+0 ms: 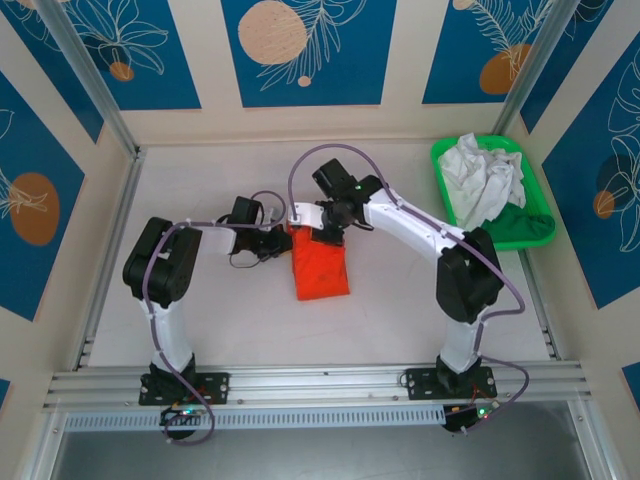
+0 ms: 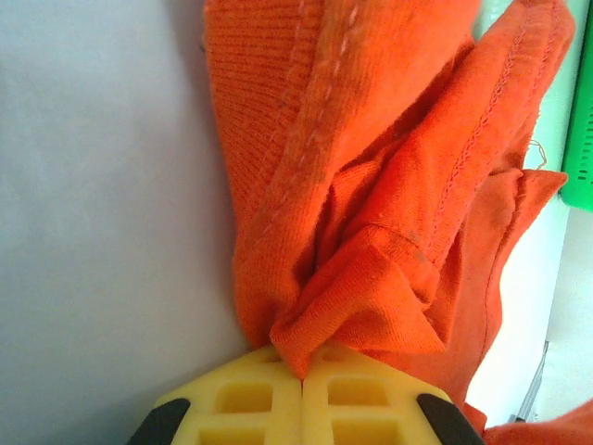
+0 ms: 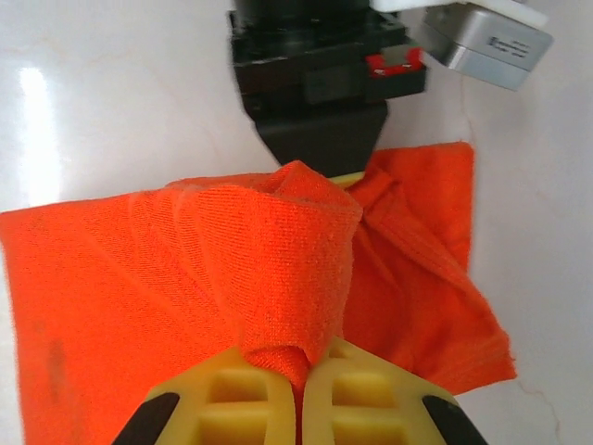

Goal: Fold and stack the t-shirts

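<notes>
Well left of the green tray (image 1: 520,222), orange t-shirt (image 1: 321,270) lies w/ long axis roughly along tray's long side; left gripper (image 2: 302,378) & right gripper (image 3: 298,371) both clenched on its far end, right one nearer tray

On table (image 1: 230,330), approx ctr, lies folded t-shirt (image 1: 322,268). L gripper (image 1: 283,240) is at its far-left corner; R gripper (image 1: 330,232) is at its far edge, just right of L. Both touch the cloth, w/ a bunch of it pinched in each. Far right on table sits tray (image 1: 540,228), well apart from that shirt. In tray, toward its far end, lies crumpled t-shirt (image 1: 482,178).
</notes>
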`<control>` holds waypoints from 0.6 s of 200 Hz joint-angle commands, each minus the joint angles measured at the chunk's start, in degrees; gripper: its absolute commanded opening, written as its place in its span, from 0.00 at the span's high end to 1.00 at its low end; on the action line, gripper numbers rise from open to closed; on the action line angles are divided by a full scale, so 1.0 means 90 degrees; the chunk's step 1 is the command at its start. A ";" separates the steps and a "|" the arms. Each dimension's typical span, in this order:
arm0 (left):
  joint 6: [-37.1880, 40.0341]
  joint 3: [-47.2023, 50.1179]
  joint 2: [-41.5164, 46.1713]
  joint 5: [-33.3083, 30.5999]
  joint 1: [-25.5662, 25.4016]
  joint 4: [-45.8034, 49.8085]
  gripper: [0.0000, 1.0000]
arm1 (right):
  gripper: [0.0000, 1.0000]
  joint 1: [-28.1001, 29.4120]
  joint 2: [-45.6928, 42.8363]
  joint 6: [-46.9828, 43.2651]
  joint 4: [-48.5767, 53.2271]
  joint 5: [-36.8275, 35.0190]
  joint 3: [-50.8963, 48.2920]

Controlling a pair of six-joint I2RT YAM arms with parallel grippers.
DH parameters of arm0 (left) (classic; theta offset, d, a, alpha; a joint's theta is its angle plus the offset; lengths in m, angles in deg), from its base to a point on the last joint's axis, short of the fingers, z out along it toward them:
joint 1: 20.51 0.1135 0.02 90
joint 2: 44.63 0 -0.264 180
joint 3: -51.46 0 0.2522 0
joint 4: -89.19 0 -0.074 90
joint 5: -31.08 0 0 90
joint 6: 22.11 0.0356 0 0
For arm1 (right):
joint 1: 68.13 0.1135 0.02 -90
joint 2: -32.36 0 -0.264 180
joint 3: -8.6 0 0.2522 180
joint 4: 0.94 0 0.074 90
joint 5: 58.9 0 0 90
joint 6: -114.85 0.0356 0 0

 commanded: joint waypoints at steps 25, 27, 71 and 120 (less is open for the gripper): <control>0.0194 0.0199 -0.0391 -0.0431 0.0126 0.0573 1.00 | 1.00 -0.0257 0.0922 -0.0383 0.0470 0.0075 0.1207; 0.0201 0.0199 -0.0396 -0.0426 0.0123 0.0567 1.00 | 1.00 -0.0266 0.0962 -0.0394 0.0478 0.0083 0.1252; 0.0247 0.0195 -0.0452 -0.0433 0.0167 0.0559 1.00 | 1.00 -0.0302 0.1784 -0.0432 0.0614 0.0001 0.2114; 0.0271 0.0228 -0.0420 -0.0424 0.0218 0.0570 1.00 | 0.93 -0.0406 0.2477 -0.0405 0.0481 -0.0151 0.2569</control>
